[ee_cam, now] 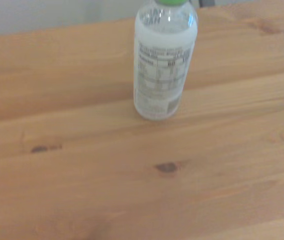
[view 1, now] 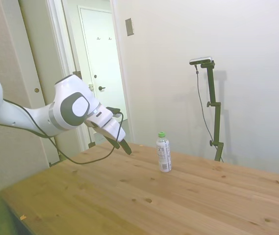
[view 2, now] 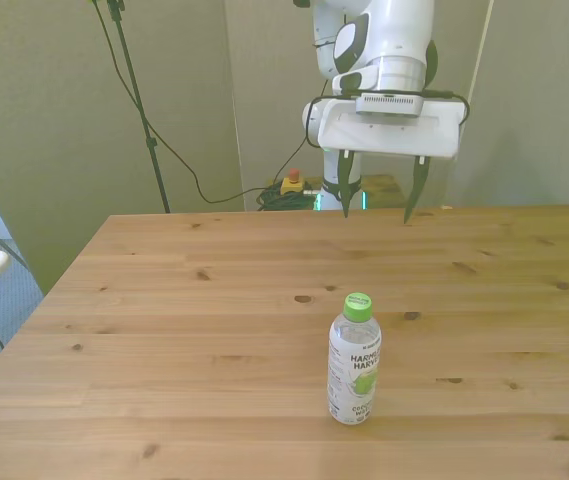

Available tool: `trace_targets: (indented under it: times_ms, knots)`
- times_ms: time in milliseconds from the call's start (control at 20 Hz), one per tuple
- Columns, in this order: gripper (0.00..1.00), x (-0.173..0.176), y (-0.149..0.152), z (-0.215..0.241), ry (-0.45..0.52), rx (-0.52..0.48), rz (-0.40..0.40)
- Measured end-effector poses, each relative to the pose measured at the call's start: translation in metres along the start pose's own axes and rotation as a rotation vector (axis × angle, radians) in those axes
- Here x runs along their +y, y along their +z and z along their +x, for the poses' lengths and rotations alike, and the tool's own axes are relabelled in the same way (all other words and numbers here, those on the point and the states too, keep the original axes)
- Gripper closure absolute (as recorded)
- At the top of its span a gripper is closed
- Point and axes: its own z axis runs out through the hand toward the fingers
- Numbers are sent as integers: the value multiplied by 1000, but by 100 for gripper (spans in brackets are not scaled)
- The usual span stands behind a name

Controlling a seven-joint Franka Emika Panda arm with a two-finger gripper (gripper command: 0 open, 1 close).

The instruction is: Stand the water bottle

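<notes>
- Pale walls and a closed white door [view 1: 101, 73] stand behind the wooden table [view 2: 214, 330], whose planks show scattered dark knots.
- We see the water bottle [view 2: 354, 358] upright on its base, green cap [view 2: 357, 304] up, white label facing the front camera.
- Taking the front view as a clock face centred on the tabletop, we place the bottle toward 5 o'clock, near the table's edge closest to that camera.
- We find the gripper [view 2: 377, 211] at about 12 o'clock from the bottle in that view, well apart from it and raised above the far part of the table.
- Its two dark fingers [view 2: 345, 196] point downward with a wide gap between them, and we see nothing held there.
- From the side camera the gripper [view 1: 121, 145] sits at roughly 9 o'clock of the bottle [view 1: 164, 152], with bare wood between them.
- Through the wrist camera the bottle [ee_cam: 163, 62] shows its printed back panel; the picture is soft, so we can only say the small print looks like a table of text.
- We also notice a small yellow box with a red button [view 2: 291, 183] by the robot's base behind the table, among cables.
</notes>
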Motion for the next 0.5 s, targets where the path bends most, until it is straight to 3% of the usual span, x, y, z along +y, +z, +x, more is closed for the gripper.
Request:
trace_targets:
  times_ms: [250, 500]
  knots:
    - [0, 26, -18, 4, -114, -148, -40]
    - [0, 45, -4, -18, -205, -235, -100]
